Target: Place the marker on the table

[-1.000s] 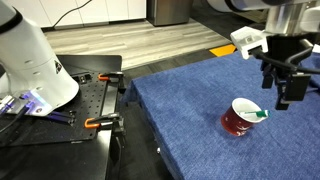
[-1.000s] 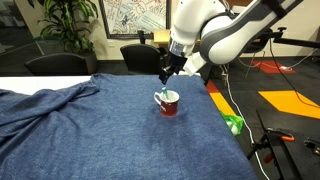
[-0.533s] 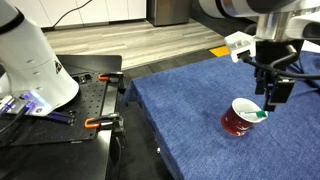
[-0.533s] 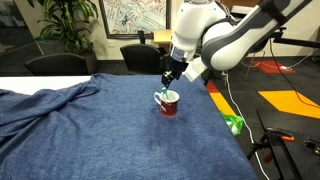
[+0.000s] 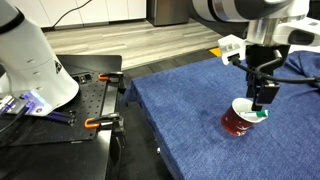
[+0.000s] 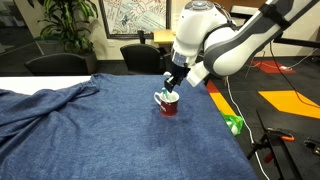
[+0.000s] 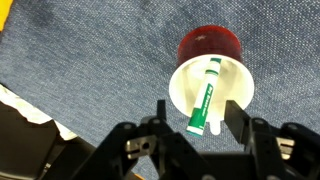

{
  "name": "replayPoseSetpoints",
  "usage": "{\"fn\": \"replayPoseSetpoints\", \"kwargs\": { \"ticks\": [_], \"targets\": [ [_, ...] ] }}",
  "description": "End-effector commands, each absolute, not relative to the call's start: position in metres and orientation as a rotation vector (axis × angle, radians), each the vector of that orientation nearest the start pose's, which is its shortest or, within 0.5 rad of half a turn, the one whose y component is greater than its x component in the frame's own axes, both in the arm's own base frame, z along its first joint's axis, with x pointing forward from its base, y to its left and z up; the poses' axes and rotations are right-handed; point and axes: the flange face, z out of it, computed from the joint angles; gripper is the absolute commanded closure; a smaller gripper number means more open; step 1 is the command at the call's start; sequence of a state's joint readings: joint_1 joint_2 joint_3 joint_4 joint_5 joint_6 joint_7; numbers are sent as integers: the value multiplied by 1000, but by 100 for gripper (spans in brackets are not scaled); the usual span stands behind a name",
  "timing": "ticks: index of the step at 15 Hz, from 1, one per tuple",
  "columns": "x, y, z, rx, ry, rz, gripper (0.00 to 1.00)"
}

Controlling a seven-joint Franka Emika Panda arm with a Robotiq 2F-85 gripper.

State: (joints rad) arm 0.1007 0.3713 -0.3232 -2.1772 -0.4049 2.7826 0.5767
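Marker (image 7: 204,97) slanted in round red cup (image 7: 211,45)

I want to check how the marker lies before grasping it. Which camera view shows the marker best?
The wrist view: the marker shows at full length there, lying inside the cup. In exterior view 2 only its small greenish end shows at the cup's rim.

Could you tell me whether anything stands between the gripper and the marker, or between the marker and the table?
Nothing visible lies between the open gripper and the marker, which leans inside the cup right below it. Only the cup's wall separates the marker from the table, so it must come up over the rim.
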Motion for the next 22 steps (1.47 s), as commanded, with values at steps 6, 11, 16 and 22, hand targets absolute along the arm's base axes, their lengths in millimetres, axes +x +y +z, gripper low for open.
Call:
{"fn": "replayPoseSetpoints", "kwargs": {
  "ticks": [6,11,16,22],
  "targets": [
    [577,-109,228,-3266,668,-425,48],
    [584,-111,217,-3260,650,-422,47],
    [593,-115,212,-3242,653,-453,47],
    [604,-124,199,-3225,653,-434,47]
  ]
}}
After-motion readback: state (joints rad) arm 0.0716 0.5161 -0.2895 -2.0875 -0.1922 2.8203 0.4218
